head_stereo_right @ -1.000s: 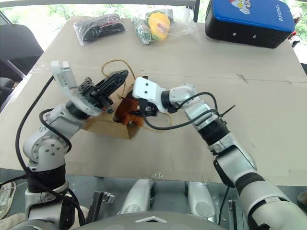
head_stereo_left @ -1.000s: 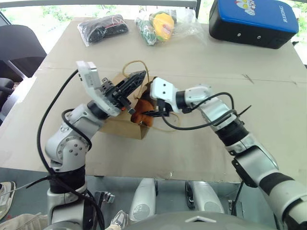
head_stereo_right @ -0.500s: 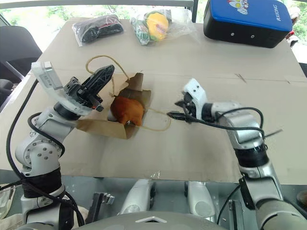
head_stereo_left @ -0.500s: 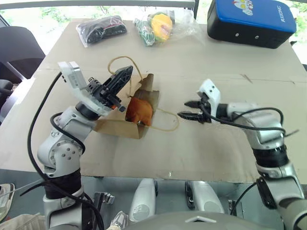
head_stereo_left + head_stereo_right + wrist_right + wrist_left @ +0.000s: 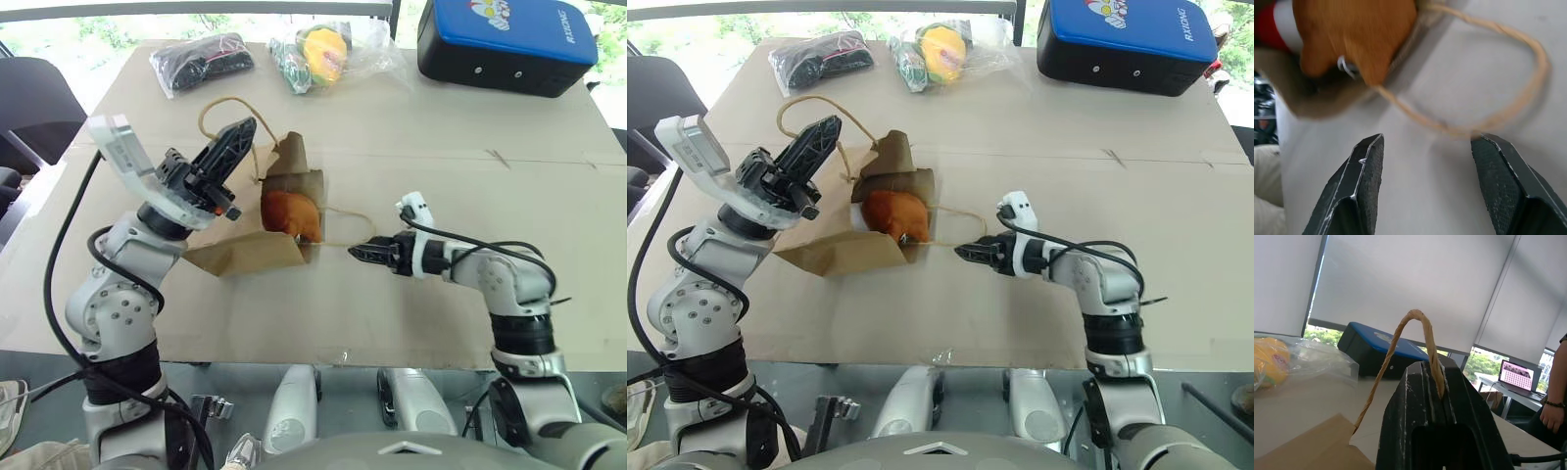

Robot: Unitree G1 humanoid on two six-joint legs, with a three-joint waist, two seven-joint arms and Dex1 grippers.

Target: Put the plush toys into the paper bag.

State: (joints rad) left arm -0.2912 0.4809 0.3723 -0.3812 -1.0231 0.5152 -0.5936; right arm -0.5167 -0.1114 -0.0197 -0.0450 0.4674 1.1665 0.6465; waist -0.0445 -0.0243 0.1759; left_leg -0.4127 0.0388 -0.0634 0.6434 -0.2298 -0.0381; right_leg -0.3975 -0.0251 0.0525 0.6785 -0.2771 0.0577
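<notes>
The brown paper bag [image 5: 245,257] lies on its side on the table, mouth turned to the right. My left gripper [image 5: 245,129] is shut on one of its twisted handles [image 5: 1420,333] and holds that loop up above the bag. The brown-orange plush toy [image 5: 289,212] sits in the bag's mouth. Behind it, in the right wrist view, a bit of white and red [image 5: 1273,24] shows. My right gripper [image 5: 358,252] hovers low over the table just right of the bag, open and holding nothing. Its fingers point at the second handle loop [image 5: 1498,112], which lies flat.
At the table's far edge lie a black bundle in clear plastic [image 5: 201,61], a yellow-green item in plastic [image 5: 328,51] and a blue and black hard case [image 5: 505,44]. A dark chair [image 5: 29,98] stands at the left. A person's hand [image 5: 1552,413] shows beyond the table.
My right gripper has drawn back from the orange toy at the bag's mouth, moving right and down and rolling over. The toy stays in the mouth. The left gripper keeps hold of the handle.
</notes>
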